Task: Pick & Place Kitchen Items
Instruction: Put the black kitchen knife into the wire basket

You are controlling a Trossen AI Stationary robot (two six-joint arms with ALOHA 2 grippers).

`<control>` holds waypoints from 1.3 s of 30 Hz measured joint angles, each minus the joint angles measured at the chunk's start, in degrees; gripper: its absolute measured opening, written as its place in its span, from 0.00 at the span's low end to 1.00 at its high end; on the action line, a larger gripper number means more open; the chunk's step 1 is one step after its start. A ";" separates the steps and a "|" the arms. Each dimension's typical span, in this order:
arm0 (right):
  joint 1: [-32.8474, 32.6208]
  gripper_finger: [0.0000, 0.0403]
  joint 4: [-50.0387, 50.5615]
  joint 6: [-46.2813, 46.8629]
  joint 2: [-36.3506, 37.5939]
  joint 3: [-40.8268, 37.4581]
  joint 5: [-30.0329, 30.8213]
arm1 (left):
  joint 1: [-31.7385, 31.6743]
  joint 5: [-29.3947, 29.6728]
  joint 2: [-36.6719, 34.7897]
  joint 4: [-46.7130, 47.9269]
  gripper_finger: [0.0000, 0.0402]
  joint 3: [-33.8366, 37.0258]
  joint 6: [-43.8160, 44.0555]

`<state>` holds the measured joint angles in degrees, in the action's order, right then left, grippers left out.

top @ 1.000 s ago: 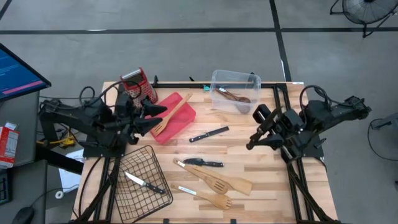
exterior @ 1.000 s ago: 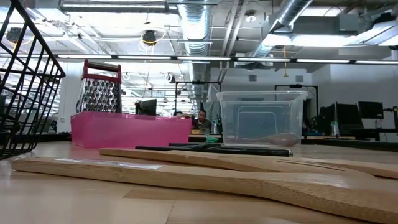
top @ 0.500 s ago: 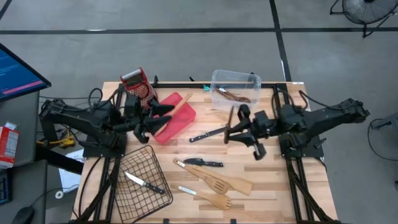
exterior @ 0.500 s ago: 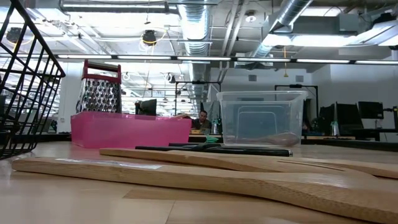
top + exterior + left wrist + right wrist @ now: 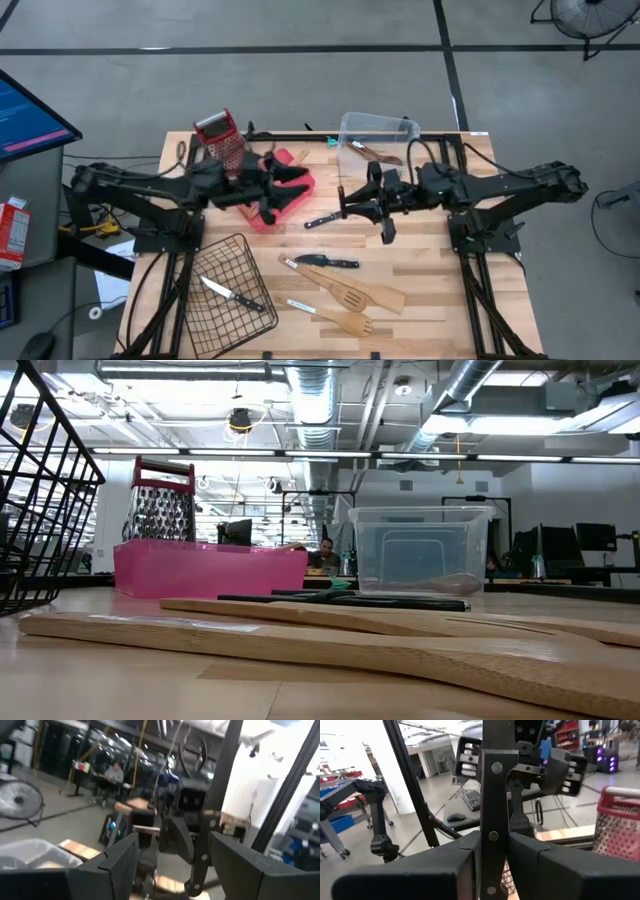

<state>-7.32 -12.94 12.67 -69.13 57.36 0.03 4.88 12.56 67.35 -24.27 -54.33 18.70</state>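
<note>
A knife (image 5: 491, 815) stands pinched in the right gripper (image 5: 492, 857), its riveted handle plain only from the wrist; the left gripper (image 5: 172, 855) gapes empty.

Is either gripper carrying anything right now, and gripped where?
The right gripper holds a knife by its black riveted handle. The left gripper is open, empty.

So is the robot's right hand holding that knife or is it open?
Holding it. In the right wrist view, the right gripper has both dark fingers pressed against the riveted black handle of a knife, which stands up between them.

wooden table (image 5: 430, 270) — knives (image 5: 328, 261), spatulas (image 5: 360, 292), basket (image 5: 228, 290).
</note>
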 joint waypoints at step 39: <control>1.17 0.17 -0.74 3.91 -5.39 -0.11 -0.26 | -0.78 -9.05 10.45 -9.10 0.61 -0.06 -1.70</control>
<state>-6.15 -13.68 16.58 -74.52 57.25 -0.23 4.10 3.51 77.80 -33.38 -54.39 16.99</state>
